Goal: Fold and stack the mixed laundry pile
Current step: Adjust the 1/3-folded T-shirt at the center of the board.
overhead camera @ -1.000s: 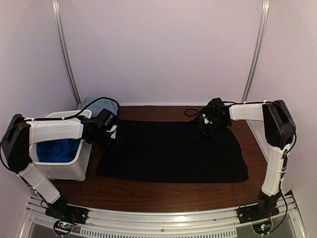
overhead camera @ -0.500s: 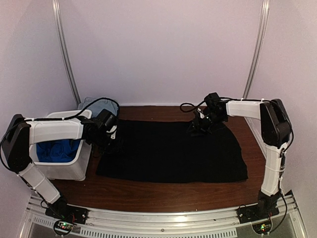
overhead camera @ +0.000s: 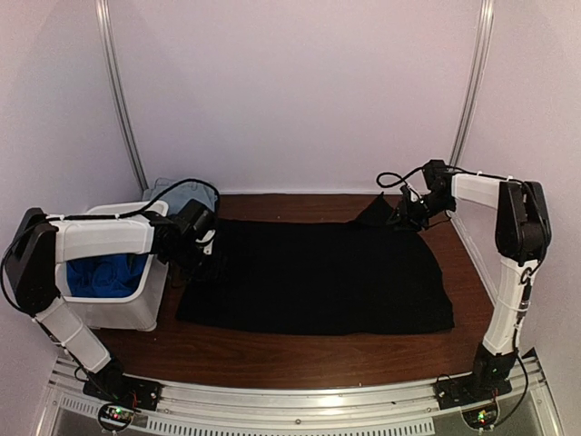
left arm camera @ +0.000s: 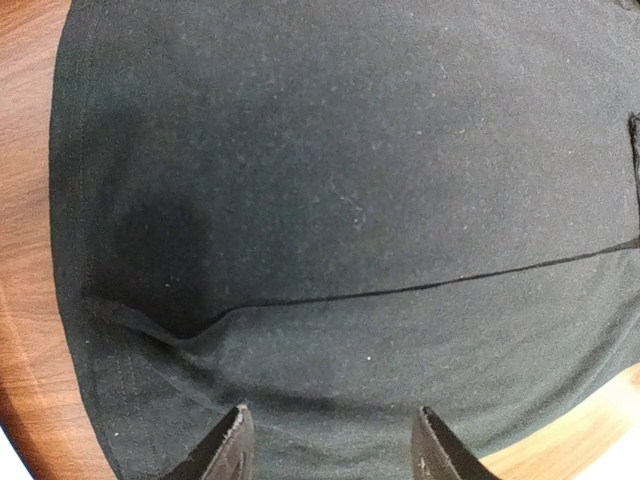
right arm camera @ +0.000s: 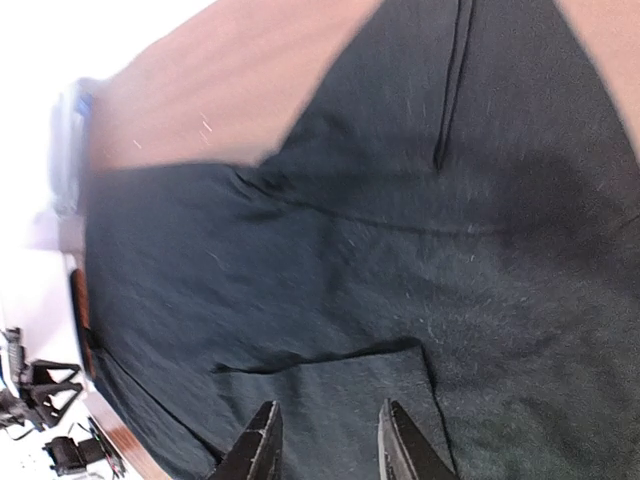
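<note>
I'm looking mostly at the one container on the table, the white bin, which stands just off the outer side of the left gripper. The arm reaches across the bin's top. Inside it I see bright royal-blue fabric, bunched up and lying below the rim; the arm hides part of the opening, so I cannot say whether anything else is in there. Beyond the bin's far end, right behind that gripper, a pale grey-blue piece sits against the back wall. I cannot tell whether it rests on the table or hangs over the bin's far edge.

The black cloth is outside the bin, spread flat on the table and stretching from beneath one gripper to beneath the other. The left gripper hangs over the cloth's edge nearest the bin. In its wrist view both fingers stand well apart, nothing between them, with a hemmed border and one shallow crease running across the cloth below.

The right gripper is at the cloth's far corner on its own side, where the fabric rises in a small peak just beside it. Its fingers are parted with a clear gap, and I see only the cloth's surface beyond them, with a seam and a small folded flap; nothing looks pinched.
</note>
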`<state>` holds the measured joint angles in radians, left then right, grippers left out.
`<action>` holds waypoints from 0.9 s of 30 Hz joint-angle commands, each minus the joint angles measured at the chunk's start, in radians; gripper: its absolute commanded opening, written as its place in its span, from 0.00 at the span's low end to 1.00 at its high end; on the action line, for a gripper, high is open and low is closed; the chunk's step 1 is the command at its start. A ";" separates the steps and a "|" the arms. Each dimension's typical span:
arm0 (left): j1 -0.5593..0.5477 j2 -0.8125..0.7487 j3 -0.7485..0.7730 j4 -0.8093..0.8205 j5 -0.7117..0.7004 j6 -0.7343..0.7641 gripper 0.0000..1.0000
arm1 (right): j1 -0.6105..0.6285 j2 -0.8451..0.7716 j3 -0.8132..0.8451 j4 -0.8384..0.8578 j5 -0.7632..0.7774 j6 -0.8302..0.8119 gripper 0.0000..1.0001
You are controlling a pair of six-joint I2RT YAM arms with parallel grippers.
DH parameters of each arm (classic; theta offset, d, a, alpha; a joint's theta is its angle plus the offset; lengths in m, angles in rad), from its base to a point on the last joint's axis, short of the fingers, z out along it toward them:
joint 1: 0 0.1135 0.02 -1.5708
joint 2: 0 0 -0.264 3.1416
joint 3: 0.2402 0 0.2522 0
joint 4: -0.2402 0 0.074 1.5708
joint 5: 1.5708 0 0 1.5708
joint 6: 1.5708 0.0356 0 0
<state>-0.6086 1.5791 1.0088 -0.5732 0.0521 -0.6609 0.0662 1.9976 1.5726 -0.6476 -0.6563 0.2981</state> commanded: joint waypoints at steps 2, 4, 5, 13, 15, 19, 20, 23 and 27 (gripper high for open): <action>0.003 0.017 0.038 -0.002 0.003 0.010 0.55 | 0.017 0.074 0.032 -0.048 0.016 -0.044 0.33; 0.003 0.019 0.040 -0.005 0.002 0.010 0.55 | 0.017 0.091 0.032 -0.050 0.017 -0.048 0.33; 0.003 0.021 0.042 -0.005 0.000 0.011 0.55 | 0.017 0.099 0.033 -0.055 0.019 -0.051 0.33; 0.019 0.114 0.083 -0.025 -0.022 0.035 0.55 | 0.016 0.035 -0.070 -0.022 0.069 -0.033 0.37; 0.026 0.157 0.095 -0.033 -0.026 0.042 0.55 | 0.017 0.050 -0.077 -0.040 0.114 -0.038 0.37; 0.030 0.199 0.103 -0.069 -0.037 0.054 0.53 | 0.015 0.079 -0.112 -0.070 0.204 -0.044 0.36; 0.030 0.198 0.092 -0.077 -0.037 0.057 0.53 | 0.013 0.079 -0.124 -0.073 0.228 -0.044 0.35; 0.030 0.167 0.041 -0.082 -0.069 0.061 0.52 | 0.004 0.070 -0.154 -0.082 0.277 -0.045 0.34; 0.029 0.078 0.004 -0.069 -0.029 0.088 0.53 | -0.005 0.017 -0.143 -0.077 0.274 -0.051 0.34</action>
<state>-0.5838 1.7535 1.0393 -0.6334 0.0139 -0.6106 0.0757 2.0590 1.4437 -0.6926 -0.4736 0.2600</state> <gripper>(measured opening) 0.525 0.336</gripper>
